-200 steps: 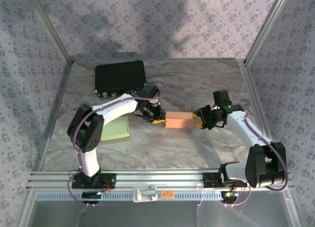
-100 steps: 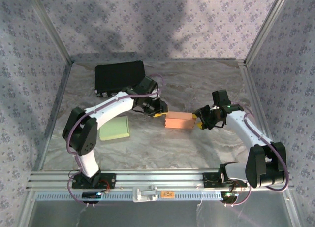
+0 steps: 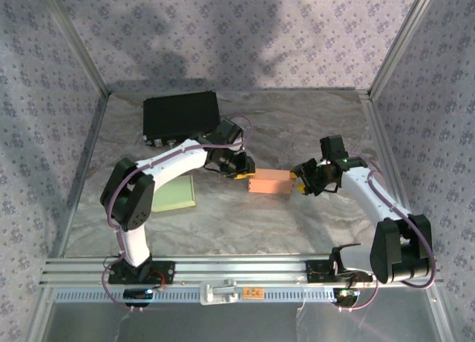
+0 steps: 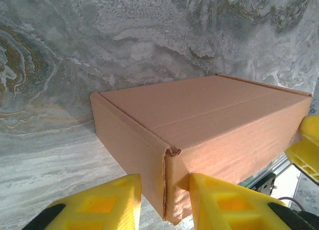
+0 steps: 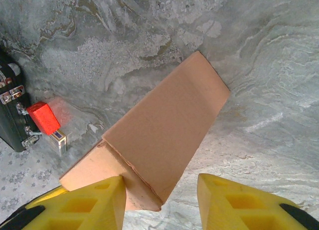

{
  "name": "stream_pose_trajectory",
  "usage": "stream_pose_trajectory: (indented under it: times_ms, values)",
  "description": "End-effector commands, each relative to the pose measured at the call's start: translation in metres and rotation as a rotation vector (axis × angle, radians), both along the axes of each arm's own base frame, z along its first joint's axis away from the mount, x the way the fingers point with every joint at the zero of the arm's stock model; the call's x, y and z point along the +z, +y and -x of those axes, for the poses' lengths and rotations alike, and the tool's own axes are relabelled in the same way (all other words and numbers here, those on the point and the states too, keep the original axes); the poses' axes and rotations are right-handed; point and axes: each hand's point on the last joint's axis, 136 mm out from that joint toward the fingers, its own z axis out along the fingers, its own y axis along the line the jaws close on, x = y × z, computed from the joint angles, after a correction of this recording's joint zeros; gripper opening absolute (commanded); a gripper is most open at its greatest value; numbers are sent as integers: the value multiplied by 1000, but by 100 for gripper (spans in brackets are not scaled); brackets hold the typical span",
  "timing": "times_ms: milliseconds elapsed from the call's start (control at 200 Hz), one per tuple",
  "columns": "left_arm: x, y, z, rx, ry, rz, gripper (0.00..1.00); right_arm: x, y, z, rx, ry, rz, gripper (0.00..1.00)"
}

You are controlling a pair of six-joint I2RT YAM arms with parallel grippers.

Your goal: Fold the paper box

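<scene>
The box [image 3: 269,182] lies flat mid-table between the two grippers, lid panel up, a rough flap edge showing at its near corner in the left wrist view [image 4: 209,125]. It looks like light, thin card: stiff along the creases, easily dented on the open faces and apt to slide on the smooth table [image 3: 312,127]. It is best held at the ends and corners. The left gripper [image 3: 243,173] reaches in low from the box's left end, its jaws partly spread astride that corner [image 4: 164,187]; whether they nip it I cannot tell. The right gripper [image 3: 299,180] comes at the other end with jaws spread, one finger [image 5: 94,200] against the card and the other clear.
</scene>
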Motion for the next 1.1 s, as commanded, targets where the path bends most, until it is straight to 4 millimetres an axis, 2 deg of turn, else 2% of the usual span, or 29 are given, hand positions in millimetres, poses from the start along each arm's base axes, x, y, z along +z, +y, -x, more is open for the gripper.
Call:
stream_pose_trajectory:
  times_ms: [0,155,290,470,570,705,775,819,874,944,969,984,999,1024,1034,1039,1044,1049,1064,1094]
  values:
    - [-9,3,11,-42,-7,-31,30,-21,-9,31,19,119,71,42]
    - [0,2,17,-97,-87,-39,29,-9,-5,32,88,58,77,42]
    - [0,4,38,-190,-187,-71,29,0,-2,50,255,14,140,41]
    - [-20,4,69,-235,-245,-60,29,-17,-2,95,446,22,204,39]
    - [-31,0,77,-230,-234,-55,29,-26,2,107,460,4,190,39]
    - [-34,-5,76,-222,-228,-53,29,-29,3,102,434,-27,194,40]
    - [-25,-6,72,-208,-244,-51,29,-24,1,94,432,-45,211,39]
    - [-15,-5,66,-187,-257,-43,29,-14,1,86,434,-76,223,40]
    - [1,-1,57,-152,-278,-27,30,2,-1,74,432,-123,243,45]
    - [29,12,39,-84,-326,-16,34,29,-14,57,403,-187,319,60]
    - [41,19,32,-58,-352,-9,35,37,-20,52,393,-208,353,82]
    - [48,24,27,-40,-371,-8,36,44,-25,49,379,-226,377,96]
    - [56,30,23,-21,-394,-10,39,53,-29,45,361,-243,403,99]
    - [66,41,16,10,-430,-25,56,63,-42,42,320,-256,467,99]
    - [73,46,14,24,-454,-25,67,68,-48,42,303,-261,497,99]
    - [76,48,13,30,-464,-26,83,71,-52,41,293,-265,515,99]
    - [79,50,12,36,-476,-27,91,74,-55,41,283,-270,532,99]
    - [82,53,11,42,-487,-28,96,76,-58,40,273,-274,546,99]
    - [91,59,9,56,-523,-28,99,84,-66,40,241,-287,580,99]
    - [106,73,5,87,-592,-38,100,102,-77,36,193,-339,634,99]
